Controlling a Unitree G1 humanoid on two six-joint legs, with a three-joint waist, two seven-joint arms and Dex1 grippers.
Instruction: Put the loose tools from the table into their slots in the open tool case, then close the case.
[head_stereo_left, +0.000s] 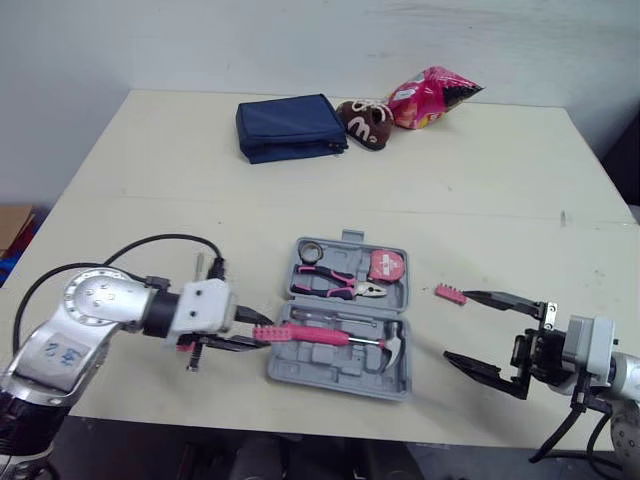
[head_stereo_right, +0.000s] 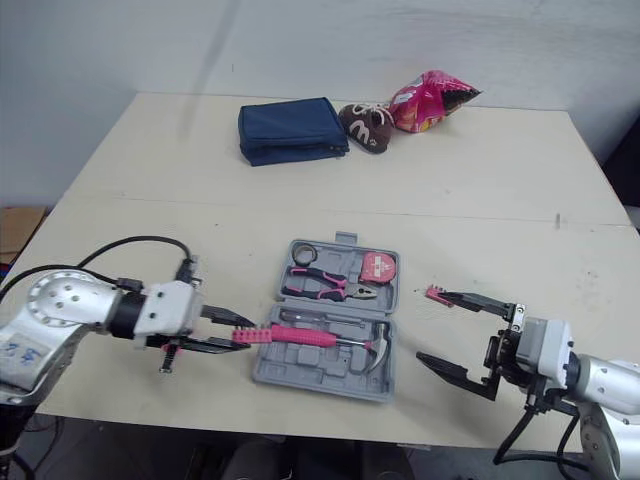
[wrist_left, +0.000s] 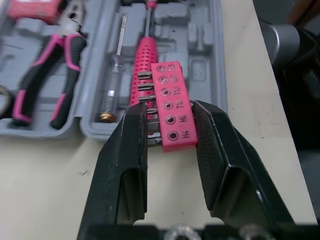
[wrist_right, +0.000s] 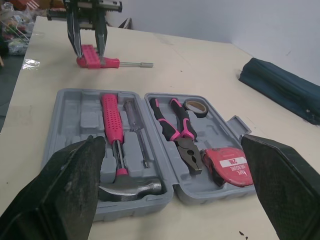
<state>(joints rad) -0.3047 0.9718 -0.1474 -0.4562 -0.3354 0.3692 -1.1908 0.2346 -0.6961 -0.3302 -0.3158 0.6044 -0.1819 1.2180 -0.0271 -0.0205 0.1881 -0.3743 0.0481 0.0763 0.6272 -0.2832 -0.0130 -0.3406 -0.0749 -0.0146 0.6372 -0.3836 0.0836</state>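
Observation:
The grey tool case lies open near the table's front edge. It holds pink-handled pliers, a tape measure, a pink-handled hammer, a thin screwdriver and a roll of tape. My left gripper is shut on a pink bit holder at the case's left edge. A pink-handled driver lies on the table under that gripper. My right gripper stands open to the right of the case. A small pink piece lies on the table by its far finger.
At the back of the table sit a navy pouch, a brown shoe-shaped item and a red snack bag. The table's front edge runs just below the case and both grippers.

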